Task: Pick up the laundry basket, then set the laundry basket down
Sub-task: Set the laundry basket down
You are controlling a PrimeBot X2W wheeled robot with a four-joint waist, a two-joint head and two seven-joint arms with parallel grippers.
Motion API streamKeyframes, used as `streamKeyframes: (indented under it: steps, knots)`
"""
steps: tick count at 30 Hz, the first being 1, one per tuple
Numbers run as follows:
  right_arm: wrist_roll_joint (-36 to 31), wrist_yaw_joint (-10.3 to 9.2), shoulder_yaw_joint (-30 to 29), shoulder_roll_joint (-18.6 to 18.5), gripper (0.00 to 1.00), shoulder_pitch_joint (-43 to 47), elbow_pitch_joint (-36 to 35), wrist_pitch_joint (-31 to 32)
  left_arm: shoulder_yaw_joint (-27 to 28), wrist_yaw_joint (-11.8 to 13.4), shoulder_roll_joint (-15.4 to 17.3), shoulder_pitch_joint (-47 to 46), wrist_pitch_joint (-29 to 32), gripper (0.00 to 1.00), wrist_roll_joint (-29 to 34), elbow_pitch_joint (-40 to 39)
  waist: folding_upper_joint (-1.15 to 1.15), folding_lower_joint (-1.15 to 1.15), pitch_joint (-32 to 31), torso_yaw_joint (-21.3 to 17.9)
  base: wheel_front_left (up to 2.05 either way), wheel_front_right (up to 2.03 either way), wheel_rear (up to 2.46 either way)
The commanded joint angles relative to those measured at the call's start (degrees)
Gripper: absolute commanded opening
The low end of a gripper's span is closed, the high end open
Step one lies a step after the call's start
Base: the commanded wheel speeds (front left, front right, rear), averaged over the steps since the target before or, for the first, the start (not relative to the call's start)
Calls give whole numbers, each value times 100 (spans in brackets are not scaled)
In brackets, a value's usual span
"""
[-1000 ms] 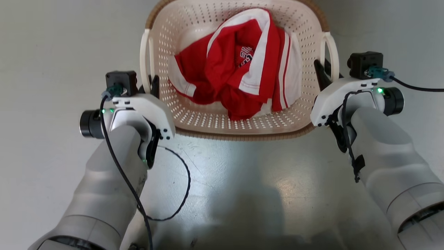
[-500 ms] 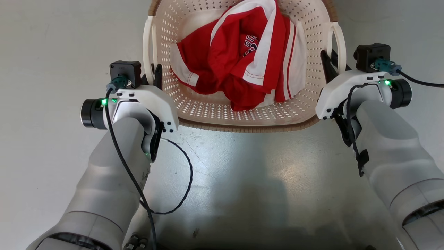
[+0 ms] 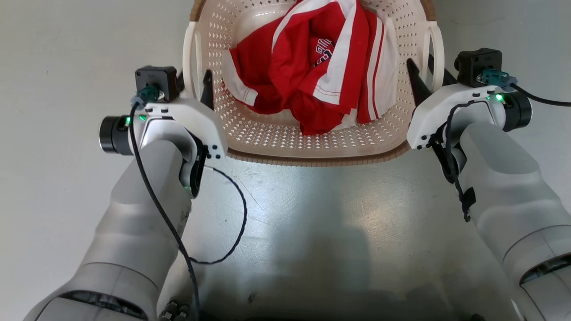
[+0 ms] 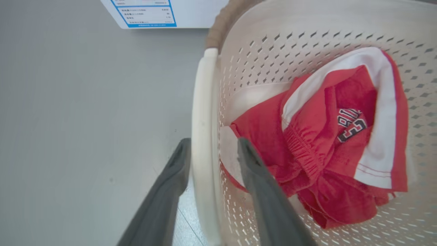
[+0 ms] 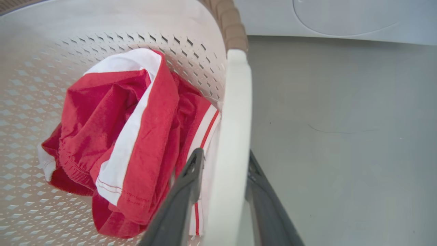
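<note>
Opened wider since a second ago: left gripper (image 4: 212, 140) spread, straddling white left handle (image 4: 201, 119); right gripper (image 5: 224, 152) spread astride right handle (image 5: 235, 112). Laundry basket (image 3: 267, 133) top centre of head view, red-white garment (image 3: 303, 80) inside. Glossy grey floor (image 3: 334, 223); white appliance (image 5: 341, 17) along top edge, right wrist view.

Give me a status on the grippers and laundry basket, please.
Left gripper open astride left handle. Right gripper open astride right handle. Laundry basket upright, red garment inside. Nothing seen blocking.

The red garment (image 4: 317, 143) is showing a dark "3" under half-hidden letters; the blue-edged label (image 4: 146, 13) is carrying unreadably small print.
</note>
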Motion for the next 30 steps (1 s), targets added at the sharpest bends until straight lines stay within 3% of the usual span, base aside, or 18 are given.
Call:
streamKeyframes:
  steps: [1, 16, 30]
  knots:
    - [-107, 40, 13, 160, 100, 186, -51, -37, 139, -6, 168, -29, -56, 99, 78, -22, 0, 0, -2, 3, 0, 0, 0]
    - [-380, 40, -382, 160, 100, 466, -464, -38, 541, 32, 239, 288, -56, 100, 370, -558, 0, 0, -379, -106, 0, 0, 0]
    - [-756, 40, -1013, 160, 100, 1412, -2142, -38, 1193, 38, 256, 1461, -56, 100, 977, -2148, 0, 0, -1432, -252, 0, 0, 0]
